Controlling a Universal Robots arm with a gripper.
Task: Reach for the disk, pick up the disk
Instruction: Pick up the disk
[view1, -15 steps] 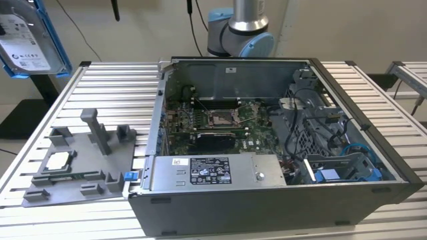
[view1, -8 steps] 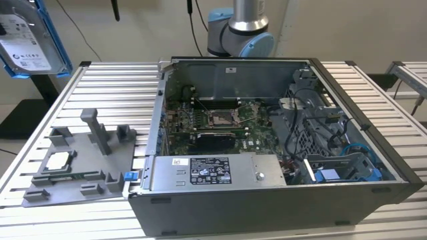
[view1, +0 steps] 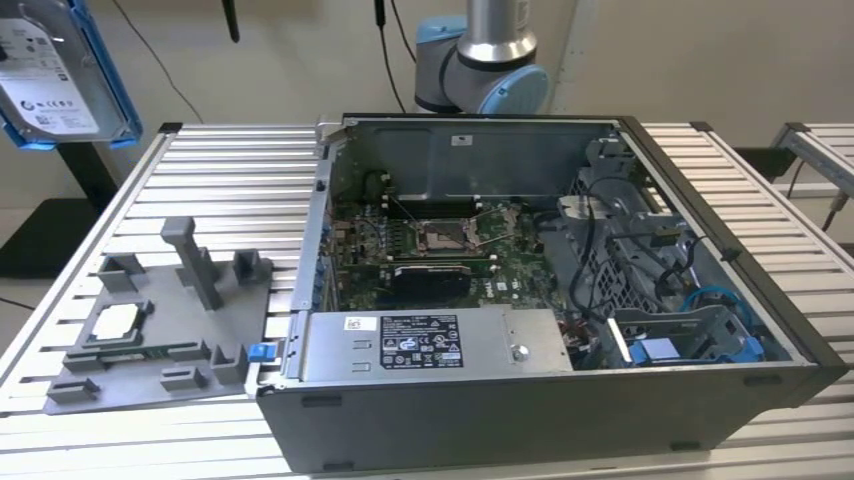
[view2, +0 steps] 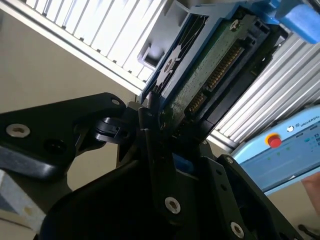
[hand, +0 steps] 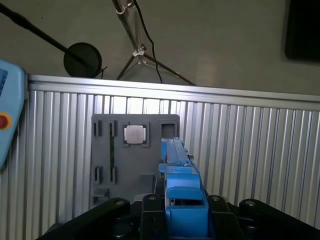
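Jaws grip the disk (hand: 184, 207) by its blue frame, edge-on, well above the grey fixture tray (hand: 107, 150) and processor chip (hand: 135, 134). Firm, even clamping should prevent slipping.

The exterior view's top and left edges cut off the disk (view1: 60, 80); in the second wrist view the gripper (view2: 170, 127) hides its end.

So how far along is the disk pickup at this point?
Reach looks done: the jaws are closed on the disk in both wrist views. The lift appears done too: in the exterior view the disk is held in the air, clear of the gray fixture tray. Nothing visibly left.
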